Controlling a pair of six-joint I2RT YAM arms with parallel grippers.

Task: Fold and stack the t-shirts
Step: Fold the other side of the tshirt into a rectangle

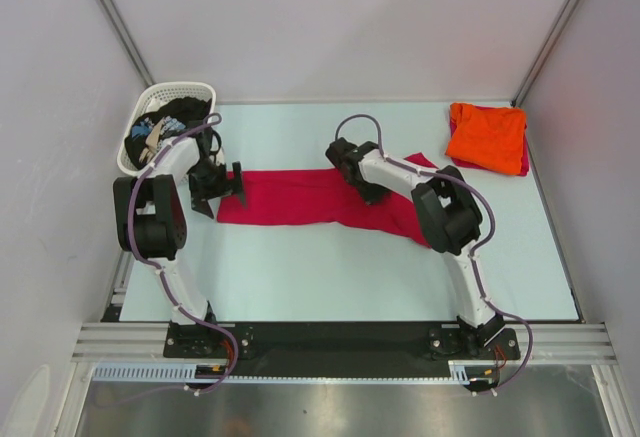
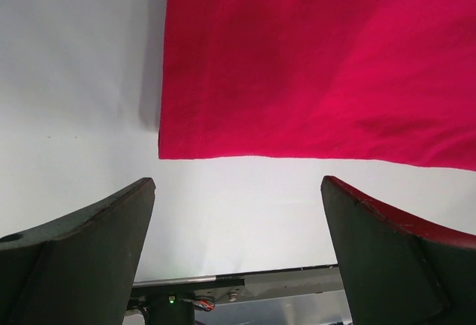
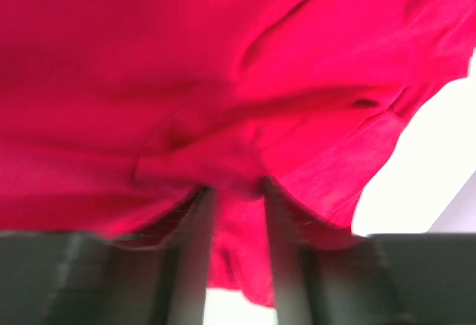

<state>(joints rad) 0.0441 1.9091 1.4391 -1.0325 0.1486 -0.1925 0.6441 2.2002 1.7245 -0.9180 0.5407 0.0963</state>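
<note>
While the right gripper (image 3: 236, 202) pinches the crimson t-shirt (image 1: 300, 197) near its middle, the spread left gripper (image 2: 238, 191) faces the left end of its long axis.

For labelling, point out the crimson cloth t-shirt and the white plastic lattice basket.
crimson cloth t-shirt (image 1: 290, 197): top external view, its flat middle.
white plastic lattice basket (image 1: 180, 86): top external view, far rim.

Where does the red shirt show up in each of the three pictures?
Top external: red t-shirt lies across the middle.
Left wrist: upper right, beyond the left gripper.
Right wrist: fills the view, bunched in the right gripper.
Shared landmark: the pale table.
</note>
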